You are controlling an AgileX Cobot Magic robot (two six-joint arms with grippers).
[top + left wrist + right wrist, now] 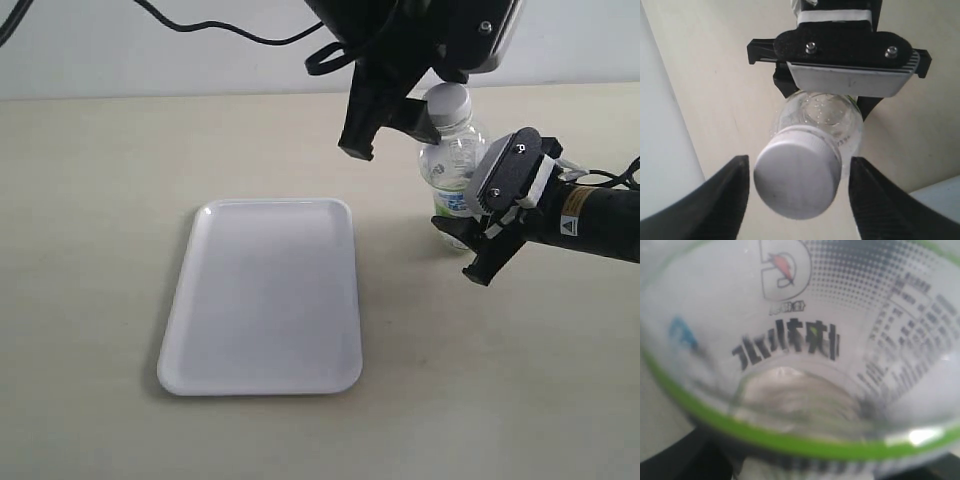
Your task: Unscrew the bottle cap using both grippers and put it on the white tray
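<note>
The clear bottle (452, 165) stands upright on the table, right of the white tray (265, 300). Its white ribbed bottle cap (447, 100) sits on the neck. My right gripper (465, 245), with the grey-white block (508, 172), is shut on the bottle's labelled lower body; in the right wrist view the label (805, 325) fills the frame. The bulkier black left gripper (395, 135) hangs at cap height and is open. Seen from the left wrist, the bottle cap (797, 182) lies between the two black fingers (725, 200), with a gap on each side.
The tray holds nothing and lies left of the bottle. A black cable (230, 30) runs along the back wall. The left arm's black body (420, 30) looms over the bottle from the far side. Bare beige table surrounds the tray.
</note>
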